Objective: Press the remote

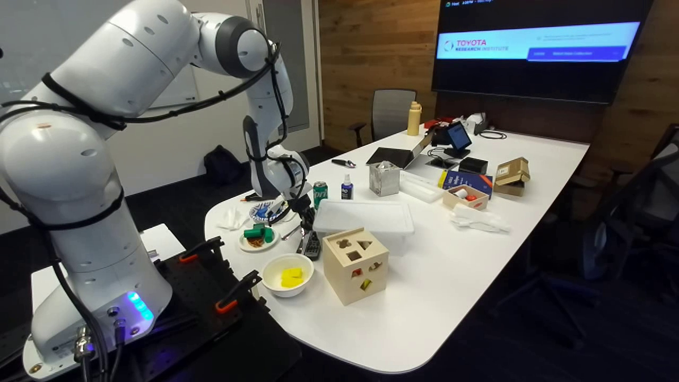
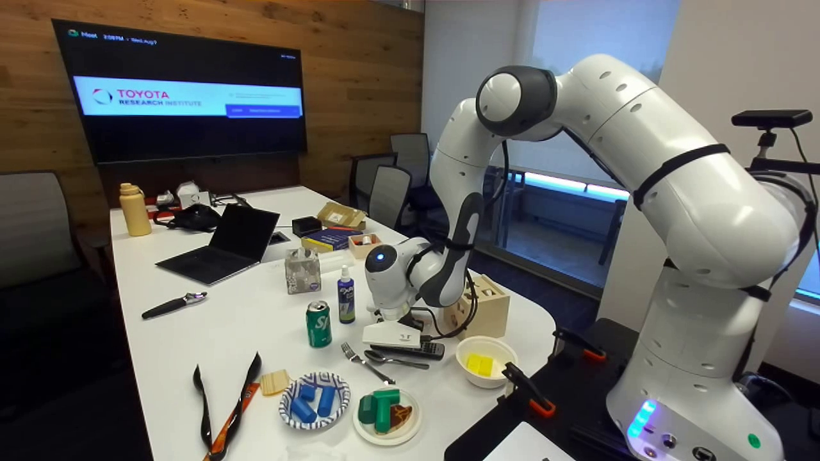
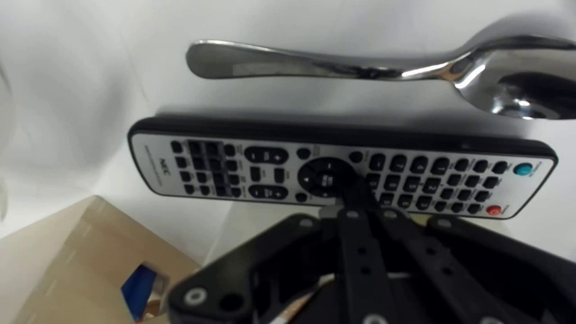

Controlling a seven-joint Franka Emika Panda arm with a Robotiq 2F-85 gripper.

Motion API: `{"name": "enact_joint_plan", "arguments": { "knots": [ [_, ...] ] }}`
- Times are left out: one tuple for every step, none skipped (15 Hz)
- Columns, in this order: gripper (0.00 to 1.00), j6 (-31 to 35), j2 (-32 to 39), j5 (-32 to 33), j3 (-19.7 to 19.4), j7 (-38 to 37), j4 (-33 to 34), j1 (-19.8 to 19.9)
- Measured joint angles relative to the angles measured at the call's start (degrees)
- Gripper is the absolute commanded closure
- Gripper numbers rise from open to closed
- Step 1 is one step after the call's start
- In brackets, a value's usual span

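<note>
In the wrist view we see the jaws of the gripper (image 3: 355, 186) drawn together with nothing held between them, so they make a single blunt prod. Just under that prod lies the remote (image 3: 335, 150), flat on the table (image 1: 403, 323) with its face up; the prod hides the side of the round dial (image 3: 320, 177) that faces the number keys (image 3: 411, 184), and whether it touches or hangs just above we cannot make out. The long axis of the remote runs the way the jaws would spread, not across it, and the coming move turns on this: we judge that a press here wants only a straight push down, while any other key would mostly mean a slide along the remote's length. Its red button (image 3: 494, 210) sits at the end away from the bowl (image 1: 270, 273); the logo end points toward that bowl and toward the table edge that faces the only arm's base (image 1: 101, 260). The remote lies slantwise to the table's edges, a little in from that one, with the spoon (image 3: 324, 65) along one side and the plastic box (image 1: 364, 217) on the other. Beside the logo end the wooden cube (image 1: 342, 270) stands nearer a rounded corner of the table.
</note>
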State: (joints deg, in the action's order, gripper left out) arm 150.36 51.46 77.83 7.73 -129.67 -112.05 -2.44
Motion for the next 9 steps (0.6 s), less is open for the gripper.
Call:
{"name": "enact_joint_plan", "arguments": {
  "knots": [
    [1.0, 0.0, 0.0, -1.1, -0.5, 0.3, 0.1, -0.7],
    [1.0, 0.0, 0.0, -2.3, -1.0, 1.0, 0.3, -1.2],
    [1.0, 0.0, 0.1, -3.6, -1.2, 2.3, 0.5, -1.5],
    [1.0, 0.0, 0.1, -5.0, -1.5, 3.7, 0.6, -1.9],
    [1.0, 0.0, 0.2, -6.3, -1.7, 5.0, 0.8, -2.1],
    [1.0, 0.0, 0.2, -7.6, -1.9, 6.4, 0.9, -2.3],
    [1.0, 0.0, 0.3, -8.7, -2.2, 7.5, 1.1, -2.6],
    [1.0, 0.0, 0.3, -9.7, -2.5, 8.4, 1.2, -3.0],
    [1.0, 0.0, 0.3, -10.6, -2.9, 9.2, 1.3, -3.5]
  ]
}}
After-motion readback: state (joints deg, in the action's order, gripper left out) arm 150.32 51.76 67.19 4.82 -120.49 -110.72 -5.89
